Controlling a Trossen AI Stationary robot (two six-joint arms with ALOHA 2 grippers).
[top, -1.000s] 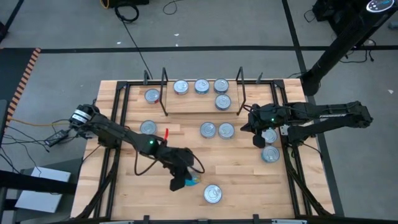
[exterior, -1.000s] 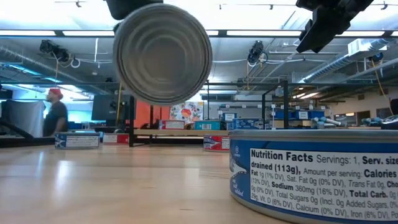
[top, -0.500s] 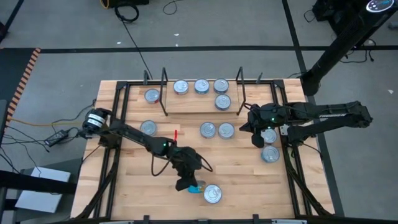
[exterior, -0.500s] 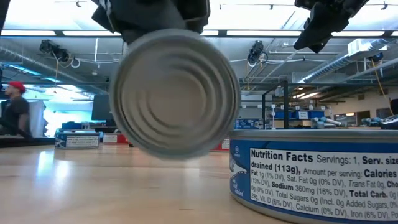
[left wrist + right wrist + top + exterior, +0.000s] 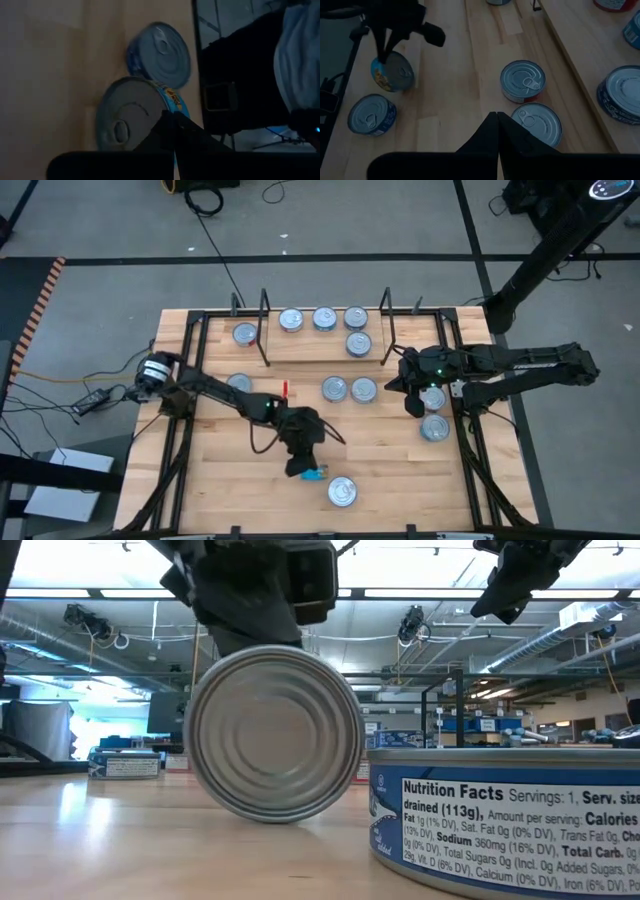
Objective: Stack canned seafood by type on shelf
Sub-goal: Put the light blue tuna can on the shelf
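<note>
My left gripper (image 5: 306,467) is near the table's front middle, shut on a blue-labelled tin (image 5: 313,473) that stands on edge. Seen from the low view, that tin (image 5: 272,735) turns its bare bottom to the camera. A flat blue tin (image 5: 342,492) lies just right of it. The shelf (image 5: 310,347) at the far side carries several tins (image 5: 324,318). Two more tins (image 5: 348,389) lie flat on the table in front of it. My right gripper (image 5: 411,406) hangs shut over the right side, above a tin (image 5: 433,398), touching nothing. My left gripper holds the tin by its upper edge (image 5: 166,107); the fingers themselves hide how they close on it. The fingers (image 5: 172,131) slant down from above. The tin stands on edge, its lid (image 5: 127,117) toward the wrist. Whether its lower rim (image 5: 272,819) touches the table, I cannot tell.
A tin (image 5: 245,334) stands left of the shelf's left wire frame (image 5: 265,330), another (image 5: 238,384) at mid left and one (image 5: 434,427) at the right. Black frame rails (image 5: 180,430) run along both table sides. A large blue tin (image 5: 500,830) fills the low view's right foreground.
My left gripper has gone down and a little toward the table's right edge, shut on the tin all the while. The tin, kept on edge, has sunk from well above the table to table level beside the flat blue tin.
</note>
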